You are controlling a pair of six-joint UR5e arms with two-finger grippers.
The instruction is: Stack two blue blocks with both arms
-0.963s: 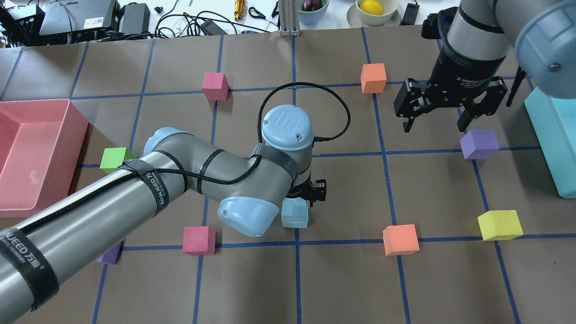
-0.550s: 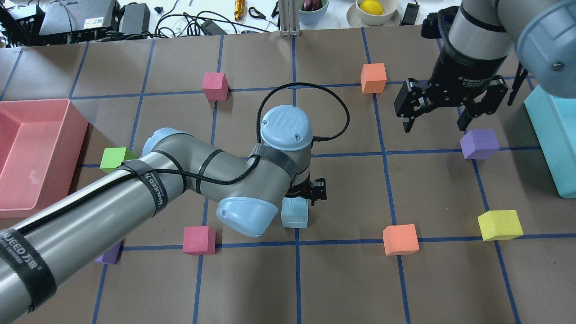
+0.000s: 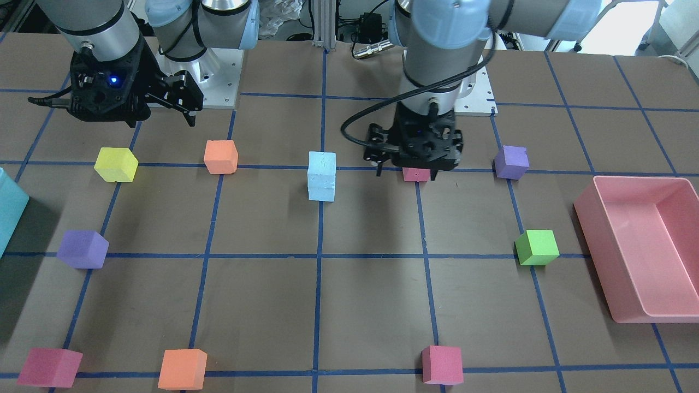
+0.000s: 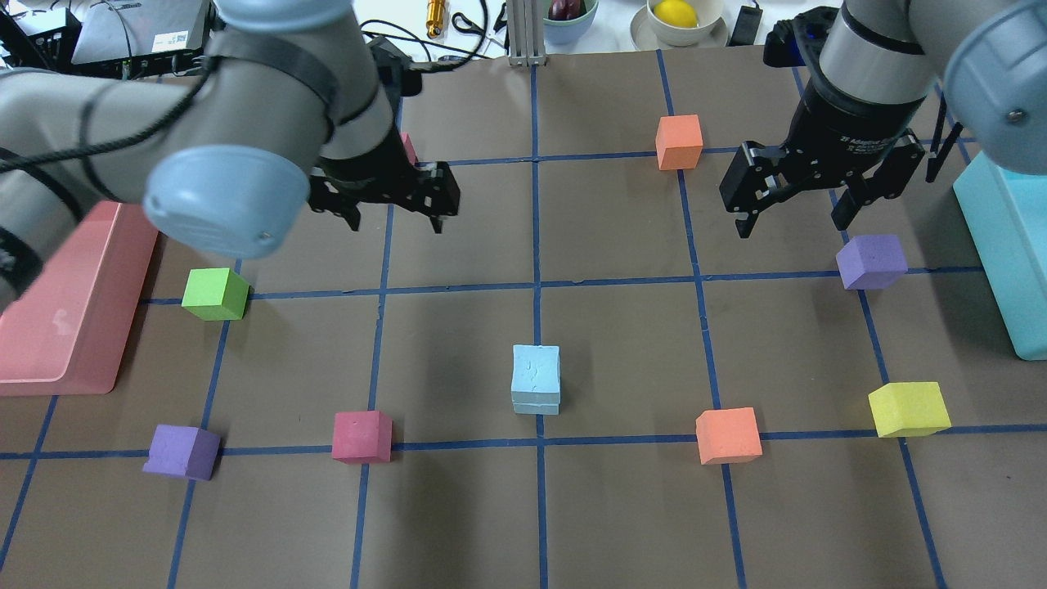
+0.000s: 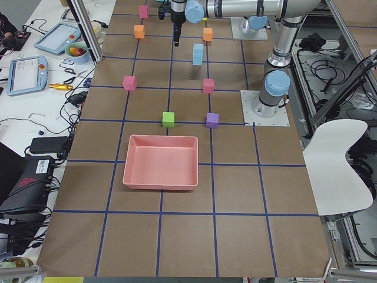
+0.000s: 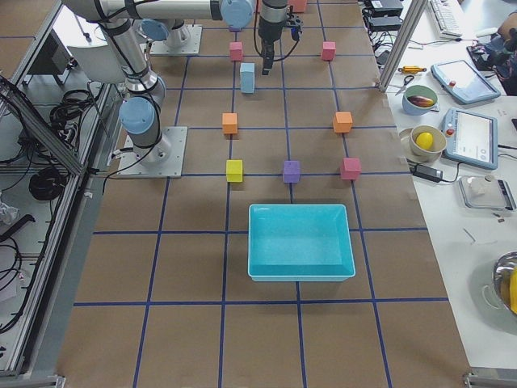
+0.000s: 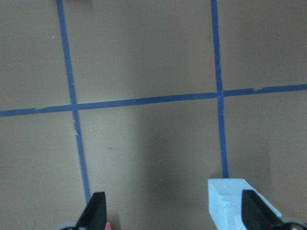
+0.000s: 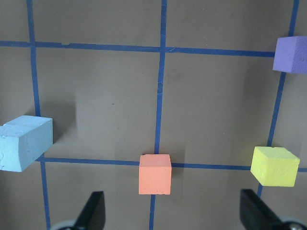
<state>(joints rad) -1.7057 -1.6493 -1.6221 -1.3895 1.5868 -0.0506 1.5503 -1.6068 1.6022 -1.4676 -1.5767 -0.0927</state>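
Blue blocks (image 4: 536, 379): two pale sky-blue foam cubes with rough, dented faces. One sits square on the other, edges nearly flush. The upper block (image 3: 322, 163) rests on the lower block (image 3: 321, 190), and the lower one stands on the bench (image 4: 622, 507). The stack is midway between the bench's left and right ends, somewhat nearer the robot's edge than the operators' edge, on a line of the blue tape grid (image 4: 703, 343). Both tools are well apart from it.

Bench surface: matte brown paper, taped off in squares.

Left arm (image 4: 245, 90): silver-grey tube with a light blue joint cap and a black cable strapped along it. It reaches toward the operators' edge, wrist pointing straight down. The left tool (image 4: 396, 222) is black, its two fingers spread wide and holding nothing; the wrist view shows bare paper between the tips. A magenta cube (image 3: 414, 174) shows partly beneath it, and the tool is well clear above it.

Right arm (image 4: 867, 49): wrist down, toward the bench's right end. The right tool (image 4: 790, 225) has its fingers spread and is empty. It hangs above the paper between an orange cube (image 4: 679, 141) and a purple cube (image 4: 872, 261), touching neither.

A pink bin (image 4: 74, 327) of smooth plastic, rectangular, sits at the left end. A teal bin (image 4: 1006, 245) sits at the right end.
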